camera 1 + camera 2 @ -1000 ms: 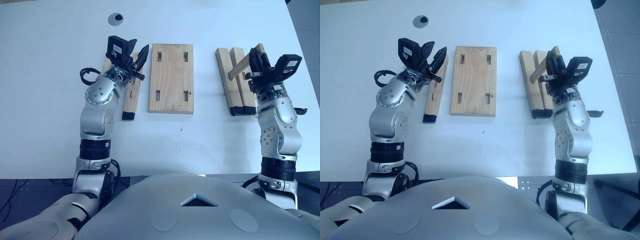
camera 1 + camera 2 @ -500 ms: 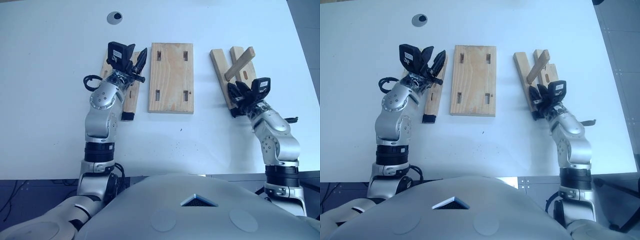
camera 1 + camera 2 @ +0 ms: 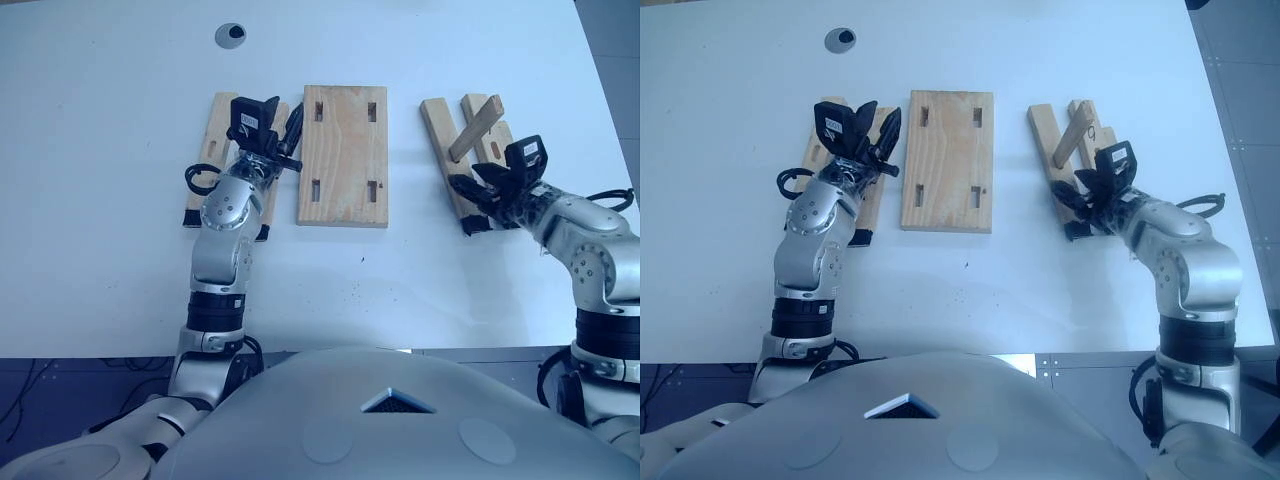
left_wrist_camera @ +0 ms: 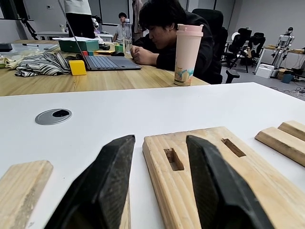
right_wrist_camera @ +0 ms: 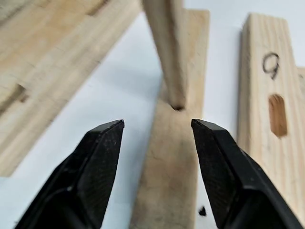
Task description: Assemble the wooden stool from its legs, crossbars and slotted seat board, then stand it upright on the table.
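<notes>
The right gripper (image 3: 468, 195) hovers low over the near part of the two right-hand legs, its fingers (image 5: 97, 171) released and spread with nothing between them. Below the gap lies the inner right leg (image 3: 440, 150). Just beside it lies the outer right leg (image 3: 496, 145). A crossbar (image 3: 475, 128) stands up from the inner leg, its lower end set in that leg's slot just past the fingertips.

On the other side, the left gripper (image 4: 157, 186) is also released. One finger (image 4: 100, 186) is over the inner left leg (image 3: 268, 200) and the other over the edge of the slotted seat board (image 3: 343, 155). It grasps nothing. The outer left leg (image 3: 205, 150) lies flat beside the inner one. The seat board lies flat on the white table (image 3: 100, 200) between the two pairs of legs, apart from each, its four slots facing up.

Farther back a round cable opening (image 3: 231, 35) is set in the table. Beyond the table's edge a cup (image 4: 188, 55) and a laptop (image 4: 107, 62) stand on a wooden desk (image 4: 86, 81).
</notes>
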Tool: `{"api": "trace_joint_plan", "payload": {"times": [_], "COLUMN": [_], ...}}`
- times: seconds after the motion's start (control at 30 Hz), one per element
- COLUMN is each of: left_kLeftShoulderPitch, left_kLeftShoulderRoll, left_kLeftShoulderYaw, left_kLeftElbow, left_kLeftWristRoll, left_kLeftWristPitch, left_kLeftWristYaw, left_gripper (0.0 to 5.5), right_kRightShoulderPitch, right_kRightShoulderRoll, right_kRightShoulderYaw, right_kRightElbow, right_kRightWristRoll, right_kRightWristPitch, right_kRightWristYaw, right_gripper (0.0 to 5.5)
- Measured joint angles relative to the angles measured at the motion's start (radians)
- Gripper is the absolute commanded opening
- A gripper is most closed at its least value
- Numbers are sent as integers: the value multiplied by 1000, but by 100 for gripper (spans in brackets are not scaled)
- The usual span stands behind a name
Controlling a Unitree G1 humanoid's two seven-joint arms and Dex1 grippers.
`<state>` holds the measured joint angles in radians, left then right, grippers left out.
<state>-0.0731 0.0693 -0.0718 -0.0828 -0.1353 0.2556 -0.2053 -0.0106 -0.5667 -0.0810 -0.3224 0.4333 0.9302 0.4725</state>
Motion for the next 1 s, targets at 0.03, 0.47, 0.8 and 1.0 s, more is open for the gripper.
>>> {"api": "trace_joint_plan", "payload": {"times": [0.03, 0.47, 0.8, 1.0], "left_kLeftShoulderPitch": [-1, -8, -8, -11], "left_kLeftShoulderRoll": [-1, -3, 3, 2], "left_kLeftShoulderYaw": [0, 7, 6, 68], "left_kLeftElbow": [2, 5, 6, -11], "left_kLeftWristRoll": [0, -1, -1, -58], "left_kLeftWristPitch": [-1, -2, -2, -22], "left_kLeftWristYaw": [1, 2, -5, -22], "left_gripper": [193, 193, 193, 193], "right_kRightShoulderPitch": [-1, 6, 51, 50], "right_kRightShoulderRoll": [0, 1, -30, -23], "right_kRightShoulderYaw": [12, 55, 94, 79], "right_kRightElbow": [-7, 5, 45, 58], "right_kRightWristRoll": [-7, -113, -136, -135], "right_kRightWristPitch": [10, -23, -39, -56], "right_kRightWristYaw": [-5, -42, 7, 0], "right_gripper": [261, 330, 249, 203]}}
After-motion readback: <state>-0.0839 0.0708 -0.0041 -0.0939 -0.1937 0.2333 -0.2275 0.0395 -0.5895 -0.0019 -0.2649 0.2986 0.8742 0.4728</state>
